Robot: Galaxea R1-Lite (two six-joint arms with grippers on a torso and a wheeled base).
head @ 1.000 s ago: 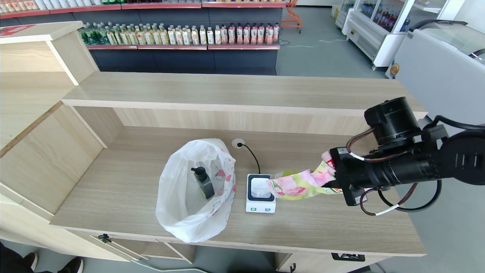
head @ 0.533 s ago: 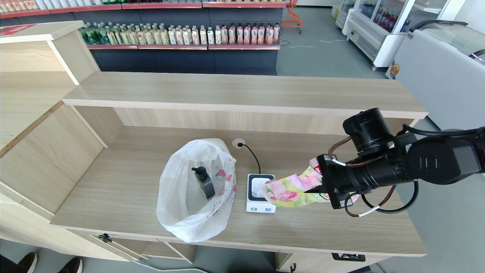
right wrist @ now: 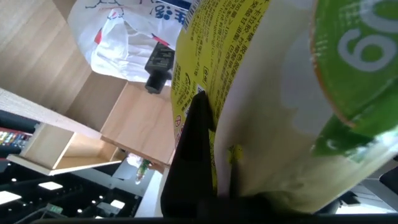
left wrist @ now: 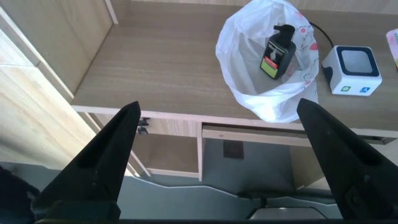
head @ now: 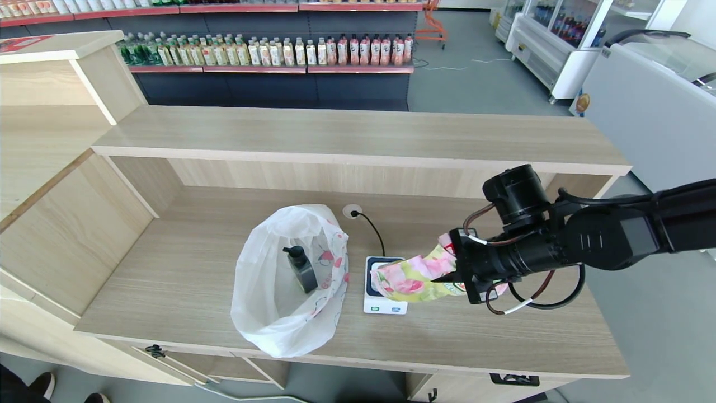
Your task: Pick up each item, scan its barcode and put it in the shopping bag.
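Above the counter (head: 168, 280) and scanner (head: 385, 305), right hand (head: 454, 275) clamps a floral packet (head: 411, 278); left hand (left wrist: 219, 107) spread apart.

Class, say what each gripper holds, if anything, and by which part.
The right gripper grips the floral packet by its end nearest the arm; the left gripper is open, holding nothing.
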